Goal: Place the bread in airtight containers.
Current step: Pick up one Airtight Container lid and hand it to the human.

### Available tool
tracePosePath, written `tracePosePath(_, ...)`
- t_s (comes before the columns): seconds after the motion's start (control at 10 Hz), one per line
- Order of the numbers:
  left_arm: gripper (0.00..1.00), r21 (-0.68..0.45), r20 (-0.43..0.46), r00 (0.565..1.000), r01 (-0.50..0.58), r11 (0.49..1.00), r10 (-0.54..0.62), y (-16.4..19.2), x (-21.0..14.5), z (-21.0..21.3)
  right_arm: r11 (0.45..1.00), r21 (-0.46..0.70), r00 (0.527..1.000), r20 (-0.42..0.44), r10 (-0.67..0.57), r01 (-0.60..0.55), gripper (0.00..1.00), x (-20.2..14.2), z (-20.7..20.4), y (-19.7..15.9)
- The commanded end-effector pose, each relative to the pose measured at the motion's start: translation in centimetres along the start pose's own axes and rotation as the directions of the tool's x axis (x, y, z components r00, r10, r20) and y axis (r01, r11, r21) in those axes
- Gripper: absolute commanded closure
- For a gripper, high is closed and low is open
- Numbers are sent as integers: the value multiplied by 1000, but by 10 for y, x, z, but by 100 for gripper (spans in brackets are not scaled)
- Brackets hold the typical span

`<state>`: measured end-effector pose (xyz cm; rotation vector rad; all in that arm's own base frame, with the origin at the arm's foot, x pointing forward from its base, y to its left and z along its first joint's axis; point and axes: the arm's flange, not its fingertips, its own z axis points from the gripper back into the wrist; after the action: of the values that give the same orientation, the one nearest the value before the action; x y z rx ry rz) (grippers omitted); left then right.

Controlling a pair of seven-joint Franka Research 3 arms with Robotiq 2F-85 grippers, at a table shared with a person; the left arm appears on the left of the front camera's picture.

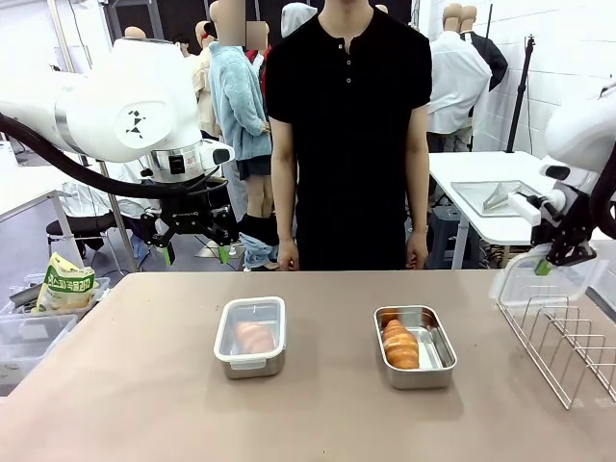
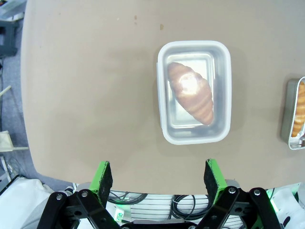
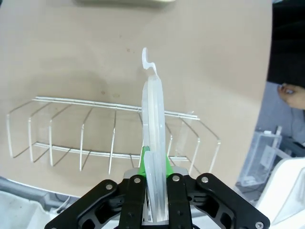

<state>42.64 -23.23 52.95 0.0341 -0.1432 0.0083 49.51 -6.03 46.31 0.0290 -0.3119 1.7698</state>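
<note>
Two steel airtight containers sit mid-table. The left container point(image 1: 251, 336) wears a clear lid, and a croissant point(image 1: 254, 336) shows through it. The right container point(image 1: 415, 345) has no lid and holds a golden croissant point(image 1: 400, 344). My left gripper point(image 1: 197, 245) hangs open above the table's far left. From its wrist I look down on the lidded container point(image 2: 194, 98) and its croissant point(image 2: 190, 91) beyond my open left gripper point(image 2: 157, 179). My right gripper point(image 1: 549, 260) is shut on a clear plastic lid point(image 1: 539, 284), held on edge point(image 3: 153, 119) in the right gripper point(image 3: 155, 179) above the wire rack point(image 3: 109, 138).
The wire rack point(image 1: 568, 342) stands at the table's right edge. A person point(image 1: 346, 135) stands at the far side, hands down. A steel tray with tongs point(image 1: 496, 197) lies on a white table behind. A yellow bag point(image 1: 65, 284) and clear bins sit off the left edge.
</note>
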Motion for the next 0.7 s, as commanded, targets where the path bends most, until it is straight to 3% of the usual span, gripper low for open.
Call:
tracePosePath(0.0,0,-4,1,1000,-2,1000,2,2,0,1,999,-36,998,53,41,-39,100,22,28,-6)
tracePosePath(0.3,0,-4,1,1000,-2,1000,2,2,0,1,998,-47,997,65,44,-41,100,51,74,-1)
tracePosePath(0.6,0,-4,1,1000,-2,1000,2,2,0,1,989,-77,992,-6,126,-126,100,83,123,-3)
